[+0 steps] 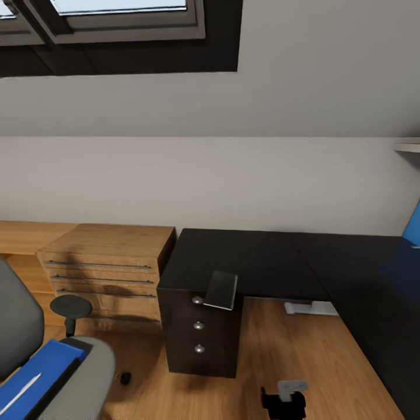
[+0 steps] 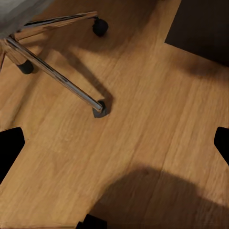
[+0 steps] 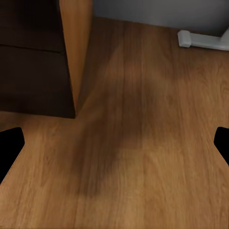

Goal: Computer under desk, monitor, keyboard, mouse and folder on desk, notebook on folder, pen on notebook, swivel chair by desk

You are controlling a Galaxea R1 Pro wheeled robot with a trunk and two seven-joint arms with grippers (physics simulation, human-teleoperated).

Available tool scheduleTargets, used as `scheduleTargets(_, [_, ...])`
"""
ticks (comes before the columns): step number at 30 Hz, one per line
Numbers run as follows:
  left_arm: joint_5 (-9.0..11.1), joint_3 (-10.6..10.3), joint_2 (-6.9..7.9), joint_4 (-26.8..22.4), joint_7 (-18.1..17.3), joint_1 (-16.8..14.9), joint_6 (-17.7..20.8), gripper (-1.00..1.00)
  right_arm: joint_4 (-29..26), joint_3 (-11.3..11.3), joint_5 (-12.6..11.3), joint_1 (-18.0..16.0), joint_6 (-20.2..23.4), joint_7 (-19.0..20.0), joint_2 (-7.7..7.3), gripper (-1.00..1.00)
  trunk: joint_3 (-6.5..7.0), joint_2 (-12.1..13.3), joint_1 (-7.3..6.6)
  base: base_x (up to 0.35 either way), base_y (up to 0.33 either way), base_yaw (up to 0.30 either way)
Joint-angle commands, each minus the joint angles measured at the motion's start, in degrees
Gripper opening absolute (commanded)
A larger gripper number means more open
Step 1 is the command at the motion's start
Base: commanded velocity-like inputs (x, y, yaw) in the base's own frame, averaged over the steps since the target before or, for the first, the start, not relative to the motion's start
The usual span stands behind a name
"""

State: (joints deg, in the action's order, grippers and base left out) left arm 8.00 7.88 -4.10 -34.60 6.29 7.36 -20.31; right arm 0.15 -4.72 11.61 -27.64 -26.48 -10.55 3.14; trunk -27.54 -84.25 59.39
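The black-topped desk (image 1: 262,256) runs along the wall and turns down the right side, with its drawers (image 1: 199,326) at the left end. A flat dark slab with a pale edge (image 1: 220,290) hangs tilted over the desk's front edge above the drawers. The grey swivel chair (image 1: 87,373) stands at the lower left. On its seat lies the blue folder (image 1: 49,360), with a thin white pen (image 1: 20,392) on it. The chair's chrome base (image 2: 57,71) stands on the floor under my open left gripper (image 2: 114,148). My right gripper (image 3: 114,148) is open over bare floor beside the drawers (image 3: 31,57).
A low light-wood cabinet (image 1: 105,262) stands left of the desk. A small black caster of the chair stands on the floor. The desk's white foot (image 1: 309,307) (image 3: 202,40) rests by the wall. A bright blue surface (image 1: 412,226) shows at the right edge.
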Motion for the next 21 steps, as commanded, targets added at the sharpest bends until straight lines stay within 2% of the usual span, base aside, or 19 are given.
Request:
scheduleTargets(1, [0.3, 0.1, -0.03, 0.0, 0.0, 0.0, -0.1, 1.00, 0.0, -0.5, 0.6, 0.0, -0.1, -0.3, -0.01, 1.00, -0.07, 0.0, 0.00, 0.000, 0.000, 0.254])
scheduleTargets(14, [0.4, 0.1, -0.03, 0.5, -0.1, 0.0, -0.1, 1.00, -0.2, -0.6, 0.6, 0.0, -0.2, -0.3, -0.27, 1.00, -0.55, 0.0, 0.00, 0.000, 0.000, 0.263])
scheduleTargets(21, [0.3, 0.0, -0.03, 1.2, -0.1, 0.0, -0.4, 1.00, -0.2, -0.6, 0.6, 0.0, -0.2, -0.3, -0.29, 1.00, -0.95, 0.0, 0.00, 0.000, 0.000, 0.196])
